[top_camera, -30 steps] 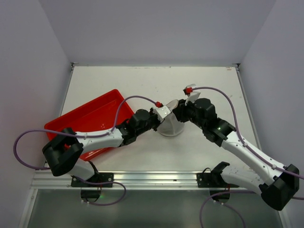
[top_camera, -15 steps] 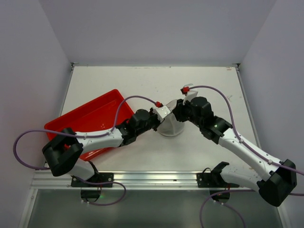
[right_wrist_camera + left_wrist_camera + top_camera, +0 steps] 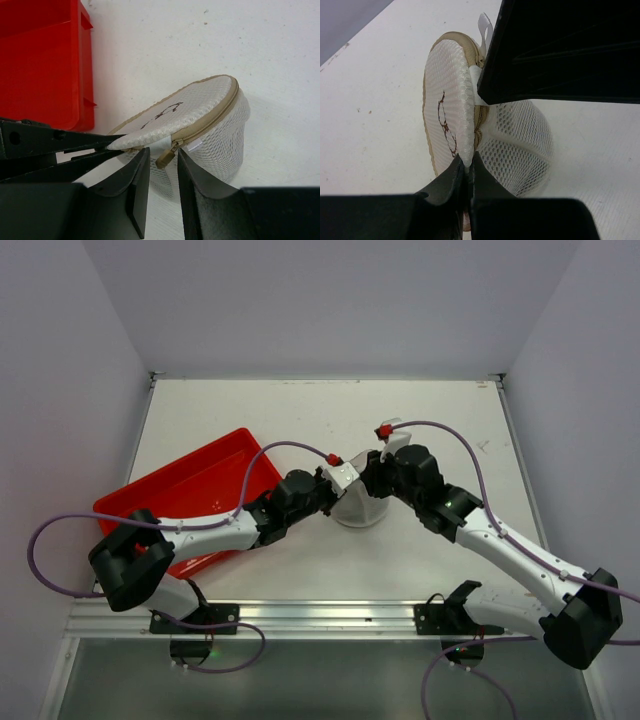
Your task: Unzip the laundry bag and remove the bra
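Right of the red tray (image 3: 190,490), at mid-table, the laundry bag (image 3: 360,510) is largely hidden from overhead by both wrists. Its lid edge is seen pinched in the closed left gripper (image 3: 468,165) (wrist view only). The right gripper (image 3: 162,154) is held parted astride the zipper pull (image 3: 166,158), unclamped. Contents cannot be made out through the mesh.

We look down from above and behind the near edge, far enough to hold the whole table (image 3: 250,410); our left wrist view sits very near the laundry bag (image 3: 515,145), facing the right edge; our right wrist view, equally near, faces the left edge and the red tray (image 3: 40,60); all three views share the laundry bag.
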Controlling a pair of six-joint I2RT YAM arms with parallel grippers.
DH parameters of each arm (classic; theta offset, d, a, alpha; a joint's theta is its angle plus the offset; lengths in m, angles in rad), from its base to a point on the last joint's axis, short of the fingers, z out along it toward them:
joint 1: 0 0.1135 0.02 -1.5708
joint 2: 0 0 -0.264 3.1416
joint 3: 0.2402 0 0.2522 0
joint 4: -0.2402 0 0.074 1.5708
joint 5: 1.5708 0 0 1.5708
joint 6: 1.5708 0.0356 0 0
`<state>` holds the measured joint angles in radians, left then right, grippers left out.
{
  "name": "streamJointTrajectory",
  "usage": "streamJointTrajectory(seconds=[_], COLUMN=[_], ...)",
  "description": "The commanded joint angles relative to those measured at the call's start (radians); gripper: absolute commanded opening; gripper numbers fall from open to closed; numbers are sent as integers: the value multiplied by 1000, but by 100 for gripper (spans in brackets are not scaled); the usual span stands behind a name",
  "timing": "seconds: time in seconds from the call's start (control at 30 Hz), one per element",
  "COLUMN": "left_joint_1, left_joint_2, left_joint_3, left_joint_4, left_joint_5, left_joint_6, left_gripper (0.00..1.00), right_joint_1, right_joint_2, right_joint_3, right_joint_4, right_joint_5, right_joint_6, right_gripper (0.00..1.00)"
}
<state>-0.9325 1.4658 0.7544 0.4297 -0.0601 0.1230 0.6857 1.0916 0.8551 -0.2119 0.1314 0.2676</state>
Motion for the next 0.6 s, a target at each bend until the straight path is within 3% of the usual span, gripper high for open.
streamJointTrajectory(seconds=[0.0,0.17,0.37,0.57], left_joint_1=[-3,-3,-3,-3], left_joint_2=[-35,-39,-38,-42], left_joint_3=[0,-1,-1,-7], left_joint_4=[49,47,49,47], left_joint_5=[-1,-3,-6,-4], left_joint_6=[-14,-13,-13,-5], left_gripper=[0,0,0,0], right_joint_1=[11,21,21,21], right_joint_2=[2,7,-16,-38], right_joint_3=[5,10,9,19], right_joint_4=[19,8,-23,-38], right_joint_5=[42,85,142,166], right_joint_6=[-18,-18,-14,-25], right_gripper=[30,22,0,0])
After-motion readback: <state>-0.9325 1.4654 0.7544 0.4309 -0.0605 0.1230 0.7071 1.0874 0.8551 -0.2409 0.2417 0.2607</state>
